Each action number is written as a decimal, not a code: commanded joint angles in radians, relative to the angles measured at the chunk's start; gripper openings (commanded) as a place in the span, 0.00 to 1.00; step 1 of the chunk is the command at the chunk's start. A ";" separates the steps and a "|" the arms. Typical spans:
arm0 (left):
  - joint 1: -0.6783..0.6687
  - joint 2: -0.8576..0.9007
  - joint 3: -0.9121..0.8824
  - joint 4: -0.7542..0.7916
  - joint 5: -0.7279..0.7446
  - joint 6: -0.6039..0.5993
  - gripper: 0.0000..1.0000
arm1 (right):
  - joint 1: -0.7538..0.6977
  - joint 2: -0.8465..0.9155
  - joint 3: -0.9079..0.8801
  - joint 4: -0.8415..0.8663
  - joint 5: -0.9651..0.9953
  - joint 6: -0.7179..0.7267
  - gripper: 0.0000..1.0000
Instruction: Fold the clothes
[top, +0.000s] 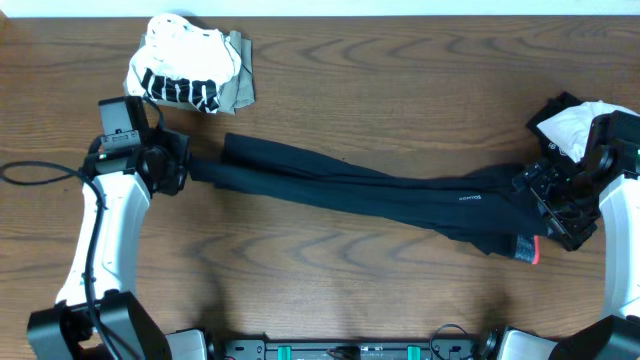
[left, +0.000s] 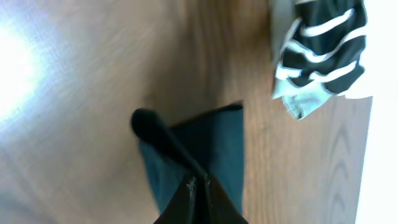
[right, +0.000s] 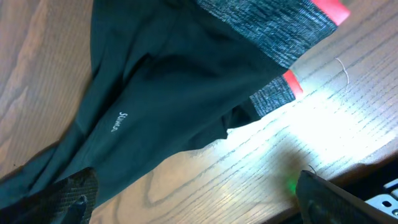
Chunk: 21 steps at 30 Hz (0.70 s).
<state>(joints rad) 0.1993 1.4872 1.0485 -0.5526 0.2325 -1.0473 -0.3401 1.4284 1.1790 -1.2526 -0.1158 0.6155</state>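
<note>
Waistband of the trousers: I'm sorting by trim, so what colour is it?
The waistband is heathered grey, edged red-orange; clearest in the right wrist view.

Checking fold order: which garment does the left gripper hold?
The black trousers, stretched across the table; the left gripper is shut on their leg end. The striped bundle and white piece lie ungripped.

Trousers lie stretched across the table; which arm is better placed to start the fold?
Left, I'd judge. The left gripper is shut on the leg end of the trousers, ready to carry it toward the waistband. The right gripper stands open by the waistband, holding nothing.
</note>
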 joint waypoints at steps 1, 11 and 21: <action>-0.016 0.036 0.019 0.047 -0.019 -0.005 0.06 | 0.014 -0.011 0.018 -0.007 0.007 -0.019 0.99; -0.084 0.096 0.019 0.190 -0.200 -0.001 0.06 | 0.014 -0.011 0.018 -0.023 0.007 -0.019 0.99; -0.102 0.128 0.019 0.200 -0.479 0.120 0.25 | 0.014 -0.011 0.018 -0.023 0.007 -0.019 0.99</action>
<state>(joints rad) 0.0952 1.5955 1.0489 -0.3550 -0.1104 -0.9970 -0.3401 1.4284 1.1790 -1.2720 -0.1158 0.6155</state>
